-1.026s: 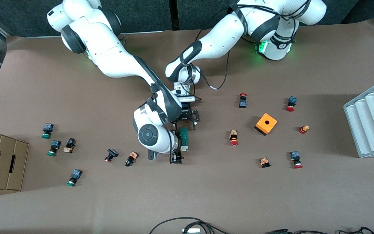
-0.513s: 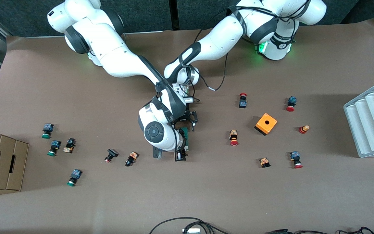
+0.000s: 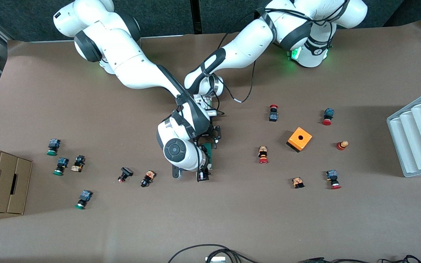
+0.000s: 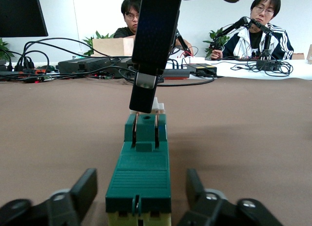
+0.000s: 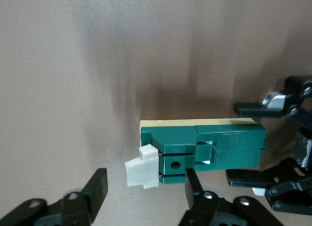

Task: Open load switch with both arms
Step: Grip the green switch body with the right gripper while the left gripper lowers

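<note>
Load switch (image 3: 211, 156) lying on bench (image 3: 232, 219) at frame centre, both jaws straddling it.
Left gripper (image 4: 141, 183) jaws standing wide around one end, gaps showing; right gripper (image 5: 146, 181) jaws spreading around the white-piece end. Counting: one switch, one orange cube (image 3: 299, 138), twelve small buttons (image 3: 262, 154).

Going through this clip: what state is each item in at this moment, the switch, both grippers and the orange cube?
load switch: lying flat on the table, white piece at one end, not lifted.
left gripper: jaws open, straddling the switch's plain end, gaps on both sides.
right gripper: jaws open, down at the white-piece end, not clamped.
orange cube: resting on the table, hole facing up, untouched.
</note>
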{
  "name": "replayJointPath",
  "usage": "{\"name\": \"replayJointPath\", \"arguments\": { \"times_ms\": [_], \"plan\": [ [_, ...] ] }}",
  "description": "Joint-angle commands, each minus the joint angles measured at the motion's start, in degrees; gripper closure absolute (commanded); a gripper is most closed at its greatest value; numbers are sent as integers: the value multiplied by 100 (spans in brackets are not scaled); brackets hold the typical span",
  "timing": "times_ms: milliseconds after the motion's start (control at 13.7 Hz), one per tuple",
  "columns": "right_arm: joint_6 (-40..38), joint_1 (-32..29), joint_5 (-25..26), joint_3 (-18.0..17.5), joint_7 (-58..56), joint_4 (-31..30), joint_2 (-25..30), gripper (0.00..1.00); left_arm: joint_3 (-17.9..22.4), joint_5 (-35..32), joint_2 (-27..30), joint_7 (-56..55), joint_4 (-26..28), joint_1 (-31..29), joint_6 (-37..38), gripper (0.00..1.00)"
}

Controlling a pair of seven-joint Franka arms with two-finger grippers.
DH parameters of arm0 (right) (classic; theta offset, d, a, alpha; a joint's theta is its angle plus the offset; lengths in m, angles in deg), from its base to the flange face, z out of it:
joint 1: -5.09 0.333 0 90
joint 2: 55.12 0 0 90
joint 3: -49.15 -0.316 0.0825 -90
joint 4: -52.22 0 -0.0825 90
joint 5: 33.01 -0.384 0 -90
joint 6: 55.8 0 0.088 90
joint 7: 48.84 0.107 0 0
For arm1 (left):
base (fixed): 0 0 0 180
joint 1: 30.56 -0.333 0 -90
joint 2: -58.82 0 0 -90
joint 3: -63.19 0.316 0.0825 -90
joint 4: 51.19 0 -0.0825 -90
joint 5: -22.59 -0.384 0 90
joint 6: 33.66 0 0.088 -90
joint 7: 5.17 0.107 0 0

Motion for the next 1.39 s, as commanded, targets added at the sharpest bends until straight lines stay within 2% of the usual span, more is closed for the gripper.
{"name": "replayJointPath", "arguments": {
  "times_ms": [0, 366, 586, 1319],
  "plan": [
    [7, 53, -115, 63, 22, 199, -157, 39, 49, -62, -150, 94, -179, 75, 2, 34],
    [-99, 80, -115, 63, 22, 173, -105, 60, 23, -35, -159, 77, -188, 75, 2, 43],
    [-178, 79, -115, 63, 13, 173, -70, 61, 6, -27, -185, 68, -188, 75, 2, 47],
    [-450, 88, -63, 63, -48, 111, 97, 62, 6, 0, -194, 59, -188, 118, 2, 46]
  ]
}}
